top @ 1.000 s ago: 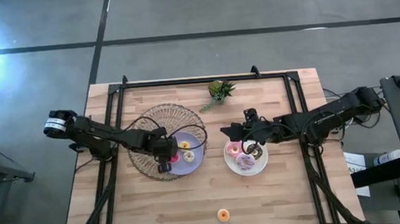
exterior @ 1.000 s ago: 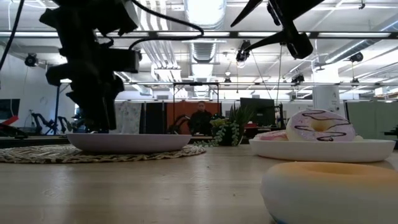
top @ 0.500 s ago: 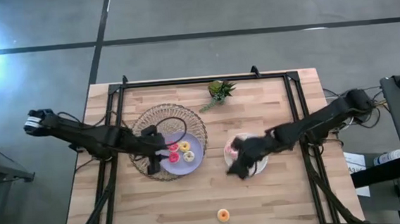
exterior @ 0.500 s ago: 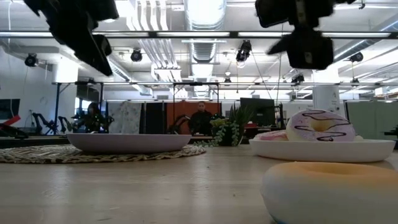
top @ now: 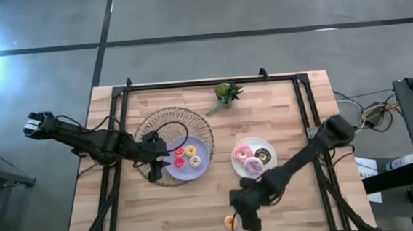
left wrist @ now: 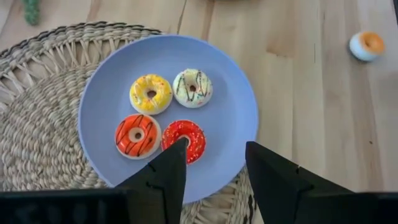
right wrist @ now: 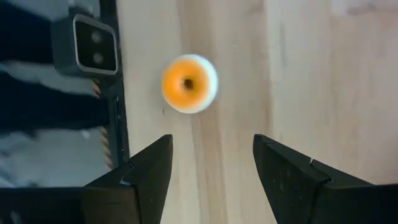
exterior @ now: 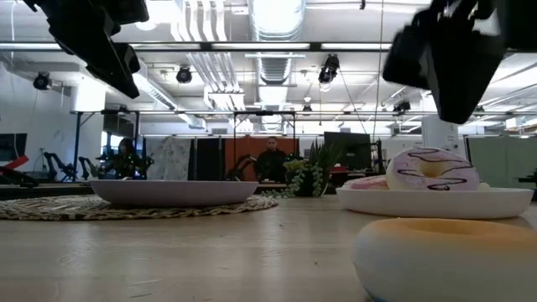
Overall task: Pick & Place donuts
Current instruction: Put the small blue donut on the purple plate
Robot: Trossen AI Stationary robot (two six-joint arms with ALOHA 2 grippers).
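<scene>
One orange donut (top: 231,221) lies alone on the bare wood near the table's near edge, also in the right wrist view (right wrist: 189,84) and large in the low view (exterior: 445,252). My right gripper (top: 241,219) (right wrist: 211,146) hovers open just beside it, touching nothing. The lavender plate (left wrist: 230,118) holds a yellow donut (left wrist: 150,93), a white chocolate-striped donut (left wrist: 192,88), an orange striped donut (left wrist: 137,135) and a red donut (left wrist: 185,138). My left gripper (top: 158,167) (left wrist: 214,152) hangs open above the plate's left rim. The white plate (top: 271,166) carries three donuts (top: 253,167).
A round woven mat (top: 192,124) lies under the lavender plate. A small green plant (top: 227,94) stands near the far edge. A black frame runs along the table's sides. A small camera (right wrist: 84,43) sits at the near edge by the lone donut. A person shows far off in the room.
My right gripper has swung from above the white plate's far side across the plate toward the near edge, coming down beside the lone orange donut. My left gripper has risen from the lavender plate and drawn back toward the table's left, uncovering the donuts.
</scene>
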